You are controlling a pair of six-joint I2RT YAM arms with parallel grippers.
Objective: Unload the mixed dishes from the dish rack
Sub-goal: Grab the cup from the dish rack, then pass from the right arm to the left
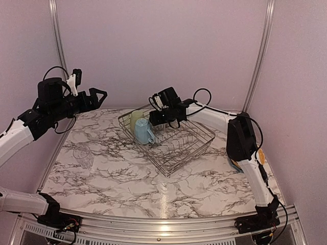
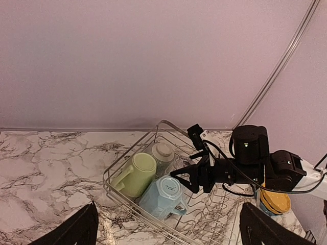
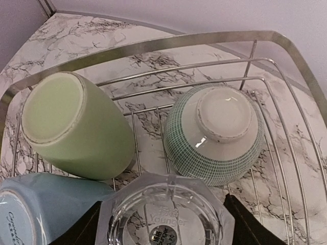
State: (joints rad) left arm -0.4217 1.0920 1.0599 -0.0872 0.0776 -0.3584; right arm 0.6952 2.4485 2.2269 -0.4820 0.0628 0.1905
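Nearest: clear glass [image 3: 166, 217] cropped at frame bottom, between right gripper [image 3: 163, 227] fingers (grip unclear) | pale green bowl [image 3: 214, 132] hidden from top view | left gripper [image 2: 171, 227] spread wide

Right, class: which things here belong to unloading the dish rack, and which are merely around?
Job: dish rack, green cup, blue mug, patterned bowl, clear glass, second glass on the table, yellow plates.
Merely around: marble table, metal frame posts.

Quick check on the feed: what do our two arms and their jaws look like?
Left arm and right arm match: white tubular links, bulky black joint housings, black pointed jaws, and thin black cables looping loose near each wrist. No markings legible.
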